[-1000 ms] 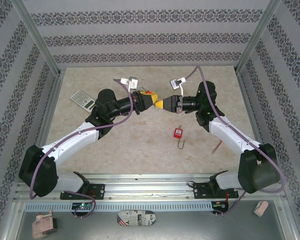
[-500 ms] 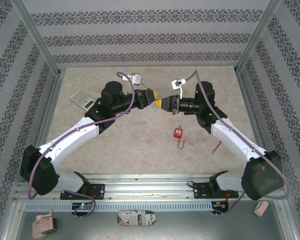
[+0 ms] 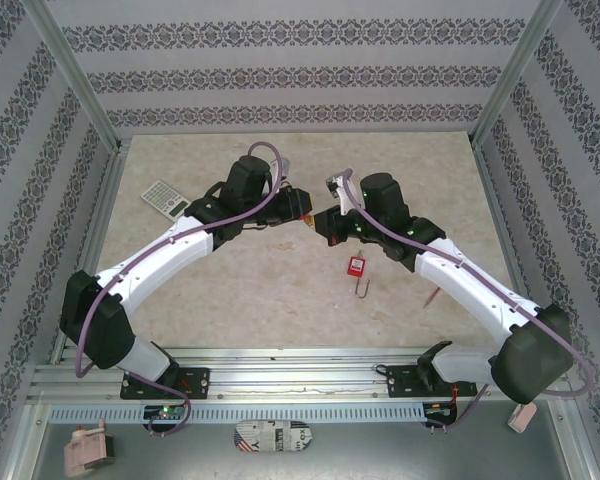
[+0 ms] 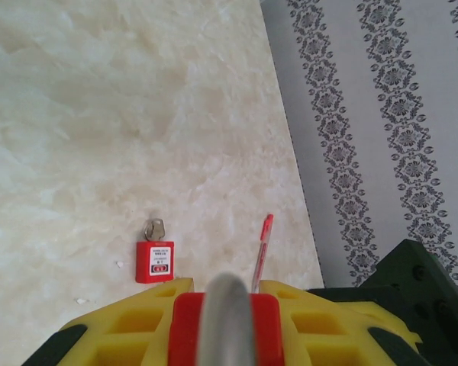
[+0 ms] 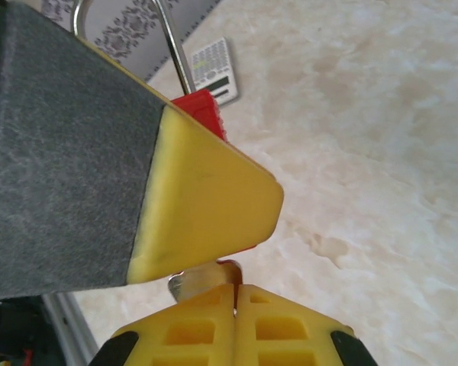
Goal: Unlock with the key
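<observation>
Item: lockout set, mid-procedure. Left end effector [image 3: 302, 205] was clamped on a red padlock [image 4: 187, 328], raised above the desk [image 3: 280, 290] near its middle; body of smooth moulded plastic, blocky, with a rounded grey steel shackle [image 4: 227, 320] standing up between the yellow ribbed fingers. Right end effector [image 5: 235, 293] was pinched fully together on a small metal key [image 5: 202, 278], its tip just beside the left finger's grey textured pad. Status, as judged: both pieces picked up and brought together; seating the key in the keyway could not be confirmed, so insertion, turn and shackle release remained. Also lying on the pale marbled desk: a spare padlock [image 3: 356, 267], red with a metal piece at one end; a thin red pen [image 3: 433, 293]; a flat grey calculator [image 3: 166, 197].
</observation>
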Action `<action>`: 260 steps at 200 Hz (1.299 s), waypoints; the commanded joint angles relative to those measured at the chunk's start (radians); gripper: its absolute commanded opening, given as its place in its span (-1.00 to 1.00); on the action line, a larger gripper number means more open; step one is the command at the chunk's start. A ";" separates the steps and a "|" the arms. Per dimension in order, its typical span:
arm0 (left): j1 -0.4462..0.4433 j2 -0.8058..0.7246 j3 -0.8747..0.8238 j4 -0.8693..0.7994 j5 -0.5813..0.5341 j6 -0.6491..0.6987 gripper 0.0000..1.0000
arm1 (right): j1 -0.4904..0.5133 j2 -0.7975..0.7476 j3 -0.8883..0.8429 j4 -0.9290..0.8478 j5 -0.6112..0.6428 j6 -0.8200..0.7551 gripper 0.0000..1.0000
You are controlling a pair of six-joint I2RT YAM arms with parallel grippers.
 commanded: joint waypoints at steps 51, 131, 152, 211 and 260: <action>-0.037 0.012 -0.004 -0.002 0.085 -0.033 -1.00 | 0.006 -0.042 0.032 0.062 -0.083 -0.073 -0.38; -0.018 0.029 0.012 -0.045 0.074 -0.004 -1.00 | 0.010 -0.076 0.020 0.004 -0.096 -0.093 -0.11; -0.010 0.026 0.005 -0.052 0.066 0.006 -1.00 | -0.018 -0.099 0.025 -0.031 -0.107 -0.097 -0.07; -0.004 0.030 0.004 -0.034 0.069 0.002 -1.00 | 0.031 -0.082 0.013 -0.076 -0.125 -0.124 0.00; -0.004 0.023 0.000 -0.020 0.081 -0.003 -1.00 | 0.048 -0.012 0.023 -0.051 -0.109 -0.123 -0.06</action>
